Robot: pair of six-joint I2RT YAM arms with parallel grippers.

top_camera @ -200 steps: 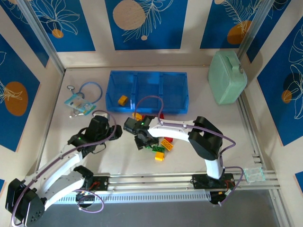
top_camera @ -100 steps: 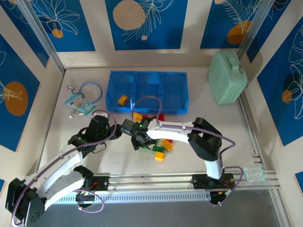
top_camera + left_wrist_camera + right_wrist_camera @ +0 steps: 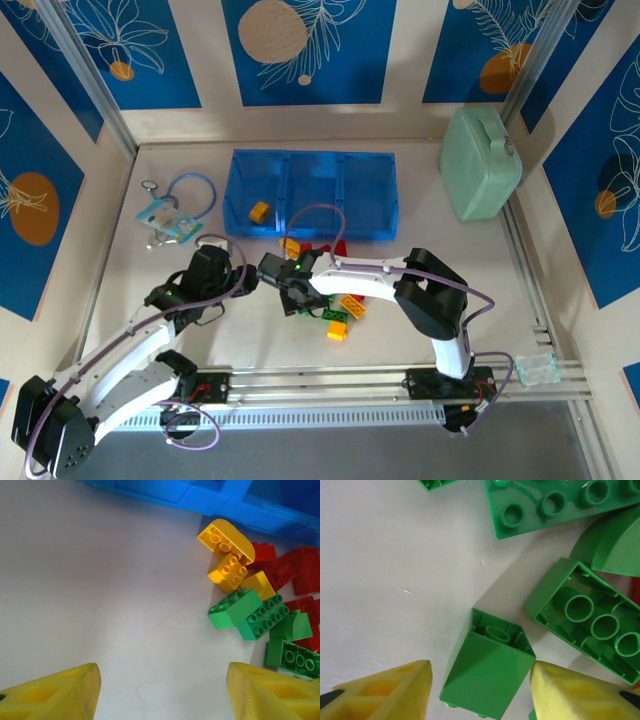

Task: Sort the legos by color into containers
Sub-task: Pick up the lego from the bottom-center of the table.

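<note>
Mid-pick, the right gripper (image 3: 481, 680) straddles a small green plastic brick (image 3: 490, 667) with its jaws not yet clamped (the left gripper (image 3: 162, 680) gapes empty), so next it should close, lift and carry to the long translucent blue plastic tray (image 3: 312, 155).

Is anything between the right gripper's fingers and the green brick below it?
Nothing visible. The green brick lies on the table between the fingers of the right gripper; the other green bricks lie beyond their tips.

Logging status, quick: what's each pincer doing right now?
Left pincer: open, holding nothing.
Right pincer: open around a green lego, not yet clamped.
</note>
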